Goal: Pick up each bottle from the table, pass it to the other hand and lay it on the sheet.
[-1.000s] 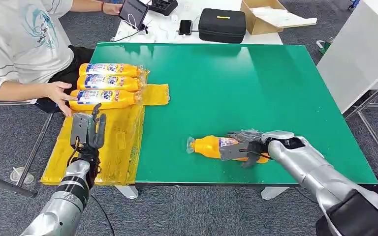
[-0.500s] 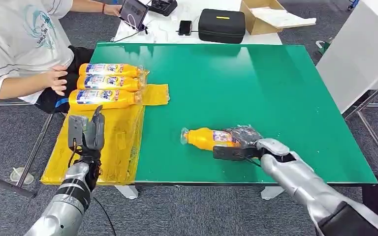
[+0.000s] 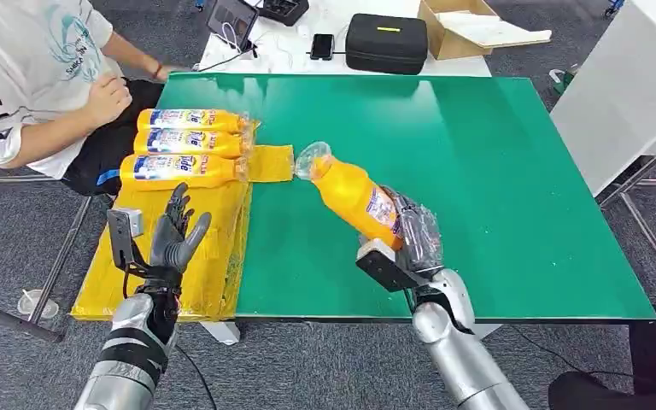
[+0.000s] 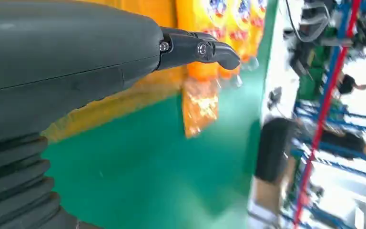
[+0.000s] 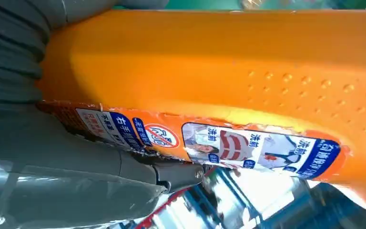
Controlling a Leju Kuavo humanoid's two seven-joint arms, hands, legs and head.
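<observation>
My right hand grips an orange bottle by its base and holds it tilted above the green table, clear-capped neck pointing up toward the far left. The right wrist view shows the bottle's orange body and label close against the fingers. My left hand stands open, fingers spread, over the yellow sheet at the table's left edge. Three more orange bottles lie side by side on the far end of the sheet; they appear beyond my left fingers in the left wrist view.
A person in a white shirt sits at the table's far left corner, hands near the bottles. A black case, a phone and a cardboard box lie on the white table behind. A white cabinet stands on the right.
My right hand has lifted the bottle off the table and swung it up and left, neck raised. My left hand has kept its fingers open. The person's hand has drawn back from the sheet.
</observation>
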